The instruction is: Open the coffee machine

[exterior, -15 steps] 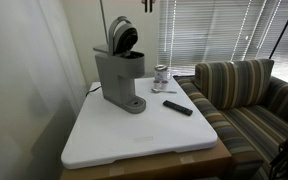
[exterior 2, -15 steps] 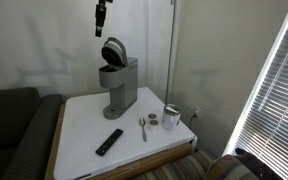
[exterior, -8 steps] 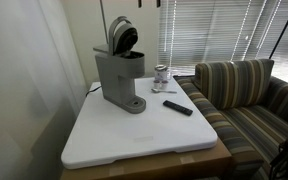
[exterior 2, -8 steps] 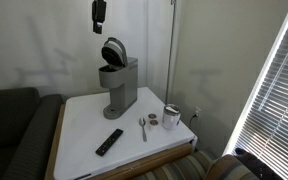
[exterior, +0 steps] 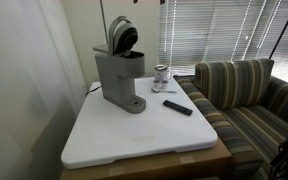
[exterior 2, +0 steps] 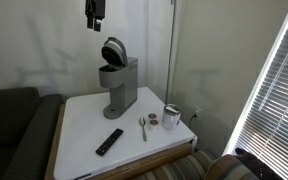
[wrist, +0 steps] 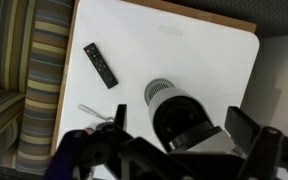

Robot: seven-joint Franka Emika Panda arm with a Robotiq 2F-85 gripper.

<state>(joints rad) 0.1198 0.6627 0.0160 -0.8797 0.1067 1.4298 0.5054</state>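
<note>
The grey coffee machine (exterior: 118,78) (exterior 2: 120,88) stands at the back of the white table (exterior: 144,140), its rounded lid (exterior 2: 113,50) tipped up and open. My gripper (exterior 2: 94,12) hangs high above the machine near the top edge of an exterior view, apart from it. The wrist view looks straight down into the machine's open top (wrist: 179,120). The gripper (wrist: 180,120) is open, its dark fingers (wrist: 242,126) spread to either side with nothing held between them.
A black remote (exterior: 178,107) (exterior 2: 109,141) (wrist: 100,64), a spoon (exterior 2: 142,127) and a small white canister (exterior: 161,75) (exterior 2: 171,116) lie on the table. A striped sofa (exterior: 244,90) borders one side, a dark couch (exterior 2: 9,120) another, and a wall stands behind.
The gripper has opened from nearly shut to wide and has risen further above the machine. The lid stays up.
</note>
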